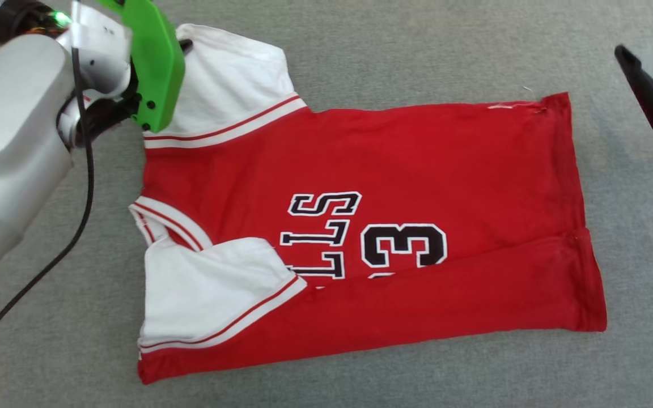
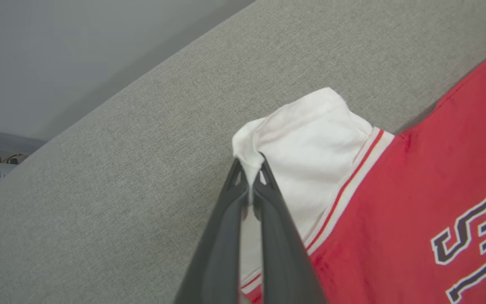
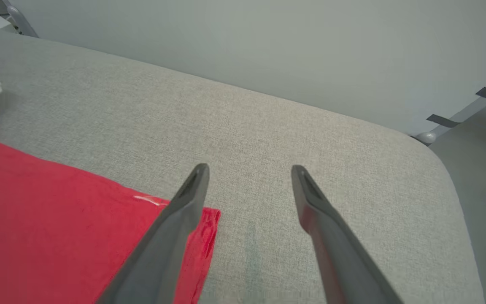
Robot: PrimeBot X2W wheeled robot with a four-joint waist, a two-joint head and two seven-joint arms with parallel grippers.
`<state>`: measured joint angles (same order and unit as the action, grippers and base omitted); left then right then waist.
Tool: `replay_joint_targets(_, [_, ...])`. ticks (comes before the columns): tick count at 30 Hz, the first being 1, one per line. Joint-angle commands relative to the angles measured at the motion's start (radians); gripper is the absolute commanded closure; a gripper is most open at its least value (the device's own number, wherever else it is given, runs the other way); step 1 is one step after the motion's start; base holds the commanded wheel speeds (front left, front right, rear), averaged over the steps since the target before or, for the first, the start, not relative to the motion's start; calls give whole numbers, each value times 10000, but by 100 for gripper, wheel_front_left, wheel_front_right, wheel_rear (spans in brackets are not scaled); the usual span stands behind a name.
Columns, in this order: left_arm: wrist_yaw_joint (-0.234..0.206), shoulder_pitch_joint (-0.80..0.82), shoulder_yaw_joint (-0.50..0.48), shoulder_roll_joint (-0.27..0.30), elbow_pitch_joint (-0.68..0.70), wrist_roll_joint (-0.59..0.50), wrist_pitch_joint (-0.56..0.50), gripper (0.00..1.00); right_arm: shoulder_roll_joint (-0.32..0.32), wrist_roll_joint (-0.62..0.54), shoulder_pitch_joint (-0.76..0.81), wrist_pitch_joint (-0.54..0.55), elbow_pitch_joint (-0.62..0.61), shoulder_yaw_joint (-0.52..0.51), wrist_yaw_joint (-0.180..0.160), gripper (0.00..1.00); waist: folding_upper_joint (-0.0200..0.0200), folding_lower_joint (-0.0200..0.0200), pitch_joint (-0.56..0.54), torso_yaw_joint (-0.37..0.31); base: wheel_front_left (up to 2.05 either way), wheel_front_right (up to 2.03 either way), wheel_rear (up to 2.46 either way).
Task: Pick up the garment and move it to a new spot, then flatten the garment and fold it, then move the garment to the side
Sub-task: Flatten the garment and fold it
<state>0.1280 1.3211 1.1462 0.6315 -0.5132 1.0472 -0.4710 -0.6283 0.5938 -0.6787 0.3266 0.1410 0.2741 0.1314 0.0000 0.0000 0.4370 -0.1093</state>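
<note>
At the sleeve (image 2: 310,139) edge of the garment (image 1: 394,164), left gripper (image 2: 249,169) pinches white cloth; right gripper (image 3: 249,169) hangs spread above grey padding (image 3: 268,126) past the hem (image 3: 209,228).

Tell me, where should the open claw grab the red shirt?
Probably the hem corner nearest the right gripper, coming in from the grey surface beside it. That corner lies flat at the edge of the shirt, and the left gripper pinches the white sleeve on the same long edge.
</note>
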Motion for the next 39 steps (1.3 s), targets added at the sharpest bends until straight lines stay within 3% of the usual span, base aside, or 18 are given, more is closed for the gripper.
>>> replay_joint_targets(1, [26, -189, 40, 40, 144, -21, 163, 100, -143, 336, -244, 696, 250, 239, -7, 0, 0, 0, -328, 445, 0, 0, 0])
replay_joint_targets(4, [24, -276, 82, -4, 459, -117, 443, 100, -412, 999, -601, 2278, 786, 763, -7, 0, 0, 0, -305, 630, 0, 0, 0])
replay_joint_targets(8, [-57, -307, 109, -72, 771, -235, 634, 100, -357, 1482, -879, 3405, 1522, 1060, -7, 0, 0, 0, -161, 821, 0, 0, 0])
replay_joint_targets(12, [-128, -239, 97, -116, 991, -316, 736, 100, -21, 1549, -1158, 3601, 2290, 1131, -7, 0, 0, 0, 80, 995, 0, 0, 0])
replay_joint_targets(18, [-175, -125, 106, -98, 1109, -443, 817, 100, 598, 1281, -1412, 3044, 3560, 1390, -7, 0, 0, 0, 415, 1113, 0, 0, 0])
replay_joint_targets(24, [-169, -122, 118, -86, 1062, -421, 841, 100, 635, 1632, -1119, 3076, 3953, 2537, -7, 0, 0, 0, 471, 1078, 0, 0, 0])
replay_joint_targets(25, [-167, -135, 124, -62, 1039, -425, 855, 100, 590, 1736, -1129, 2942, 3951, 2634, -7, 26, 0, 0, 446, 1042, 0, 0, 0])
replay_joint_targets(26, [-167, -159, 122, -50, 1016, -416, 883, 100, 544, 1784, -1160, 2777, 3947, 2700, -7, 72, 0, 0, 409, 1013, 0, 0, 0])
replay_joint_targets(27, [-164, -195, 125, -40, 985, -393, 900, 100, 475, 1824, -1207, 2548, 3947, 2787, -7, 100, 0, 0, 363, 985, 0, 0, 0])
replay_joint_targets(39, [-213, -1300, 273, 148, 815, -179, 1593, 100, 67, 2183, -943, -651, 3758, 3052, -7, 100, 0, 0, -1145, 936, 0, 0, 0])
